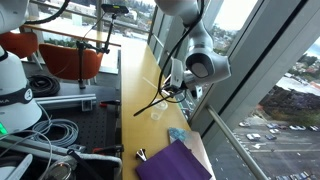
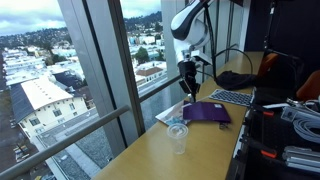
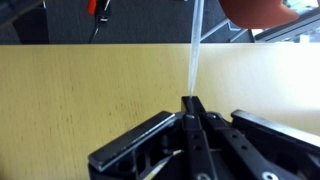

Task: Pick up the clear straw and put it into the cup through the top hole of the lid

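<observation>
My gripper (image 3: 192, 104) is shut on the clear straw (image 3: 194, 50), which runs straight out from the fingertips over the yellow table. In both exterior views the gripper (image 1: 178, 90) (image 2: 187, 82) hangs well above the table. The clear cup with a lid (image 2: 178, 135) stands on the table near the window, below and apart from the gripper. It also shows in an exterior view (image 1: 158, 112). The cup is out of the wrist view.
A purple notebook (image 2: 207, 112) (image 1: 175, 160) lies on the yellow table (image 2: 200, 155) beside the cup. A pale booklet (image 1: 177, 134) lies by the window edge. A checkered board sits further back. Cables and equipment (image 1: 40, 135) crowd the table's other side.
</observation>
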Robot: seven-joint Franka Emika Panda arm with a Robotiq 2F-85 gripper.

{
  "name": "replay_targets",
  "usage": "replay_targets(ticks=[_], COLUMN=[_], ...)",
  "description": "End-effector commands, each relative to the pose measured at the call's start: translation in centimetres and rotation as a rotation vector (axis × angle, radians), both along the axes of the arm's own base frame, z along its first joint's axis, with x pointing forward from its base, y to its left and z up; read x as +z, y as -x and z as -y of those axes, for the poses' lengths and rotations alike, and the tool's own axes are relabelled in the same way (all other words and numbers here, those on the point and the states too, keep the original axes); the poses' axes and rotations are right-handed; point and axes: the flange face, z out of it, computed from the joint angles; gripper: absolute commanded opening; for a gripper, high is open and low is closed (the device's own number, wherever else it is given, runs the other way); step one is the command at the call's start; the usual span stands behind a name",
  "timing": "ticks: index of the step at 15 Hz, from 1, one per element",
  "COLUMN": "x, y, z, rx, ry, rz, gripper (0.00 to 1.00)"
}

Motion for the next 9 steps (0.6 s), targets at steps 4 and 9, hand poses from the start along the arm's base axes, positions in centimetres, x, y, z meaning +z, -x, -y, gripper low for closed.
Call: replay_targets(ticks=[4, 9], x=[-4.0, -7.1], y=[-2.2, -2.7], z=[1.7, 1.3], rx=[-0.040, -0.052], ry=[-0.150, -0.205], rz=[-0.155, -0.221], gripper=[0.00, 0.00])
